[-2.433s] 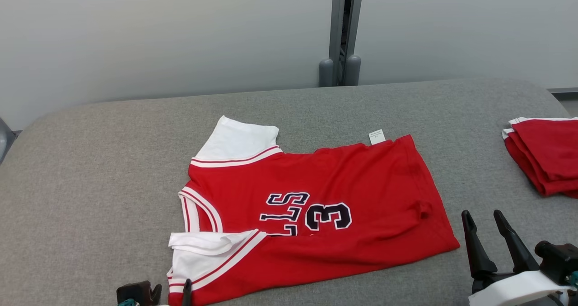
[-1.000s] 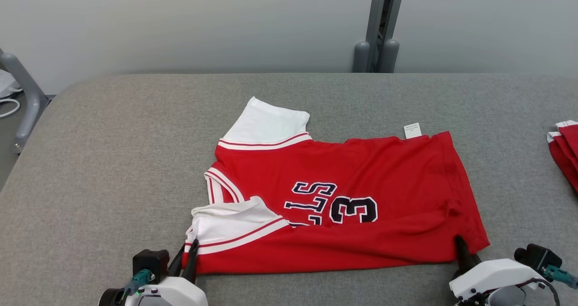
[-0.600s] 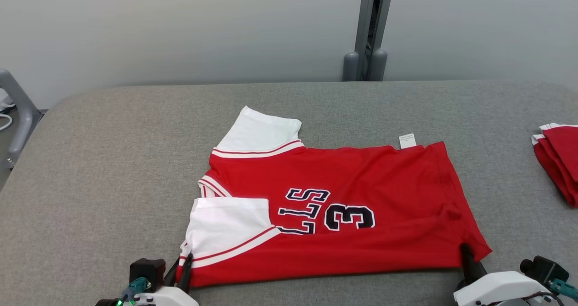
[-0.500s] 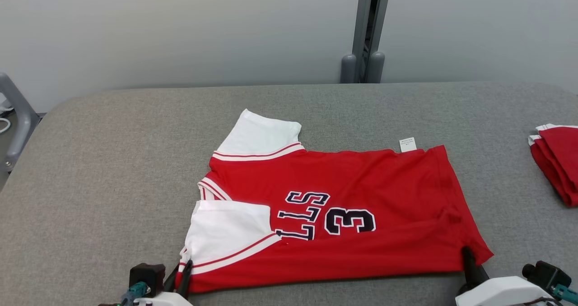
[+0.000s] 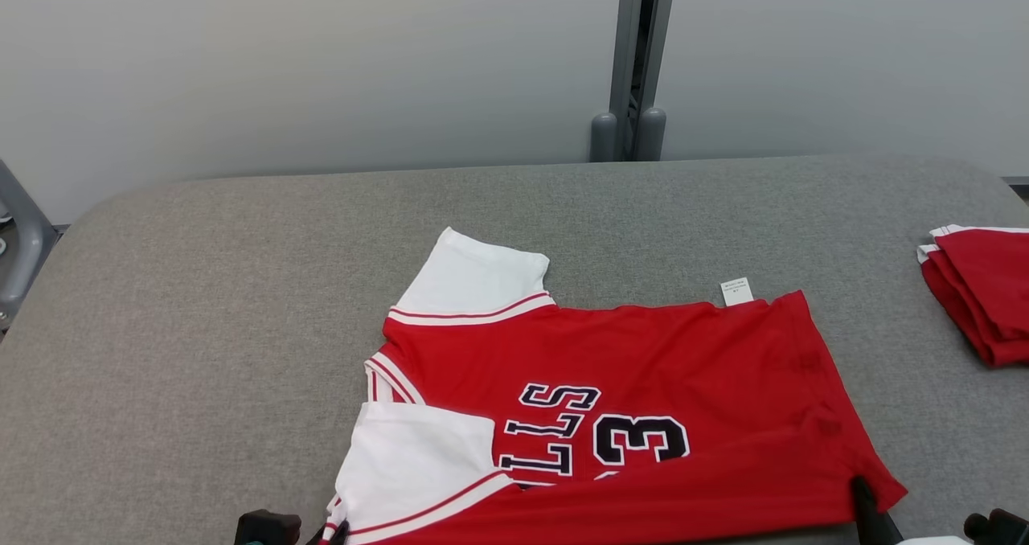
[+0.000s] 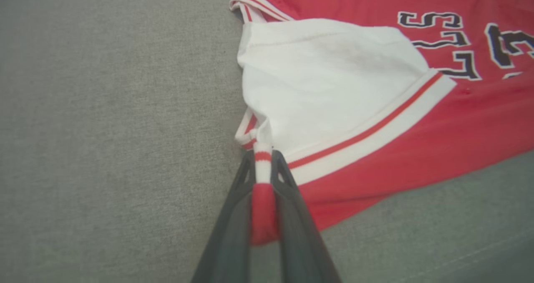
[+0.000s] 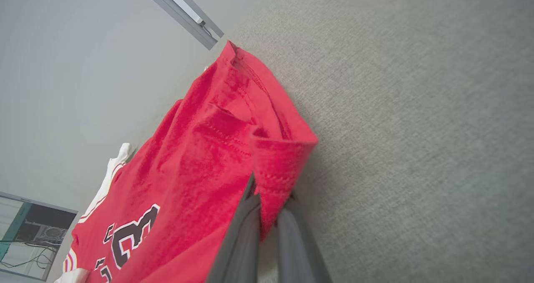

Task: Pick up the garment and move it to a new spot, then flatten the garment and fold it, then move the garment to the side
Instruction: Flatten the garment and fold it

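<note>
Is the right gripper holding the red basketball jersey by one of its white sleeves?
No: in the right wrist view the right gripper pinches the red basketball jersey at a red hem corner.

Grey table — red jersey, folded pile

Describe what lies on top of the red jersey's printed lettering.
A white sleeve folded onto the jersey overlaps the lettering, and a red fold lies over its near side. Any print beneath them is covered.
</note>
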### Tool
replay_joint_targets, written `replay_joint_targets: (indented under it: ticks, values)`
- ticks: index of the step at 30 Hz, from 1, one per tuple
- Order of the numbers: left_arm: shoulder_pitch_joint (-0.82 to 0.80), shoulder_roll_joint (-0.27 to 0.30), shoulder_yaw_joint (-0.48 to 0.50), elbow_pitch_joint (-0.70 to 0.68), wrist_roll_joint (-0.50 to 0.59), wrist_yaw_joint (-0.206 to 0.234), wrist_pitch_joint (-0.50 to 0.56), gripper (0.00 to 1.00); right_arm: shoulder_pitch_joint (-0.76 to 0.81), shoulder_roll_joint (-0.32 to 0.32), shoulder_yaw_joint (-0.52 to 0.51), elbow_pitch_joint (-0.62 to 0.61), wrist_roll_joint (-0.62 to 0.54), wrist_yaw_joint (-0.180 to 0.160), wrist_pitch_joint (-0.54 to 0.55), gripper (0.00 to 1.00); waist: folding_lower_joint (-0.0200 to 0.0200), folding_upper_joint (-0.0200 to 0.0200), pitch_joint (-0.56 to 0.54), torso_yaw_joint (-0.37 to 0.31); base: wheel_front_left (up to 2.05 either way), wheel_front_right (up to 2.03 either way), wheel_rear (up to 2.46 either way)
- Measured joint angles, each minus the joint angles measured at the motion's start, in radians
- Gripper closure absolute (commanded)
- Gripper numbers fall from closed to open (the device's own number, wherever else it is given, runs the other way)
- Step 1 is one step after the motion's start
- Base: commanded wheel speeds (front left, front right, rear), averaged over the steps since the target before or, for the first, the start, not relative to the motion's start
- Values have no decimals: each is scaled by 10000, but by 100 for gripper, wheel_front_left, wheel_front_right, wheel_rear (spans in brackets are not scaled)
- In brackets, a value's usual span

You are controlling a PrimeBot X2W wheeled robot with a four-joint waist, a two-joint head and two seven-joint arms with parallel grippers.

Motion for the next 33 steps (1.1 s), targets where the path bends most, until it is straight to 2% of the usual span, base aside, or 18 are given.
replay_joint_targets:
  ticks: [6,7,8,9,10,11,12,16,23,28,33]
  values:
    - [481,255,-130,-901,-2,278,514,100,308,-2,-198,-263,-117,0,435,100,0,0,-16,26,0,0,0]
    - [531,290,-153,-1003,-4,297,556,100,367,27,-255,-267,-125,-2,560,93,0,0,-20,39,0,0,0]
    - [564,318,-163,-1093,-4,343,627,100,420,46,-337,-263,-176,0,608,51,0,0,-24,52,0,0,0]
    - [585,332,-169,-1181,-10,382,642,88,460,52,-428,-249,-249,0,690,0,0,0,-28,67,0,0,0]
    - [606,336,-174,-1264,-44,424,700,67,486,56,-504,-240,-355,-2,709,0,0,0,-31,83,0,0,0]
    - [635,345,-169,-1310,-48,479,715,29,502,50,-633,-232,-456,-6,717,0,0,0,-36,98,0,0,0]
    - [686,357,-167,-1377,-75,499,738,0,505,23,-738,-251,-566,-6,750,0,0,0,-41,109,0,0,0]
    - [758,324,-171,-1570,-161,566,779,0,483,21,-1076,-447,-1024,-4,761,0,0,0,-68,120,0,0,0]
    - [470,267,389,-1954,-58,1055,-190,0,73,-115,-1135,-1678,-2290,-4,522,0,0,0,-81,86,0,0,0]
    - [-69,-36,771,-2153,-12,1116,-1308,0,-166,-291,-940,-2853,-3530,-4,148,0,0,0,-17,-40,0,0,0]
    - [-456,-387,1145,-1923,-13,1116,-1856,0,-237,-291,-516,-3779,-5365,-4,-63,0,0,0,196,-194,0,0,0]
